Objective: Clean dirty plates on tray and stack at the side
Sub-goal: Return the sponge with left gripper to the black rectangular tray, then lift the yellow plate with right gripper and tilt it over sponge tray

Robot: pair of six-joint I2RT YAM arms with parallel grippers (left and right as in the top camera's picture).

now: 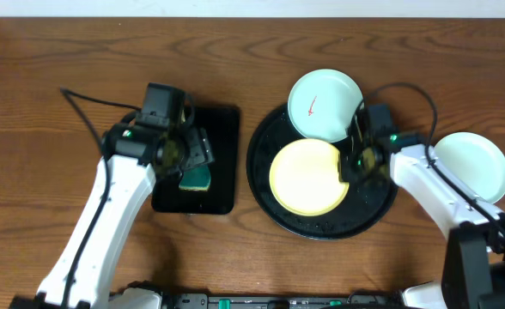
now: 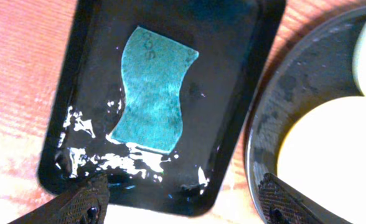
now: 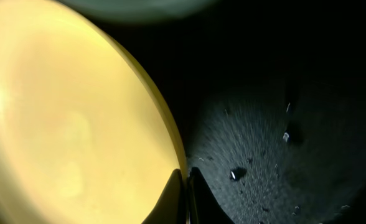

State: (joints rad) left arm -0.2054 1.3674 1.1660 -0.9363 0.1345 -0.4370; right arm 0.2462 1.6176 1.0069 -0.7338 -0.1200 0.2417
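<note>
Right pincer (image 3: 186, 185) grips the yellow plate (image 1: 308, 178) on the tray (image 1: 274, 210); left pincer (image 2: 183, 185) gapes wide over the small black rectangular tray.

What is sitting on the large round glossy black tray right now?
A pale yellow round plastic plate lies on it, and a pale mint plate with a red streak overlaps its far rim. Whatever is beneath them is covered.

The white left arm (image 1: 106, 215) reaches forward from the near edge, its black two-finger left gripper (image 2: 183, 183) pointing down with fingers spread wide. The white right arm (image 1: 433, 184) bends inward. Its right gripper (image 3: 185, 193) pinches the rim of the pale yellow round plastic plate (image 3: 65, 112), fingers nearly together.
</note>
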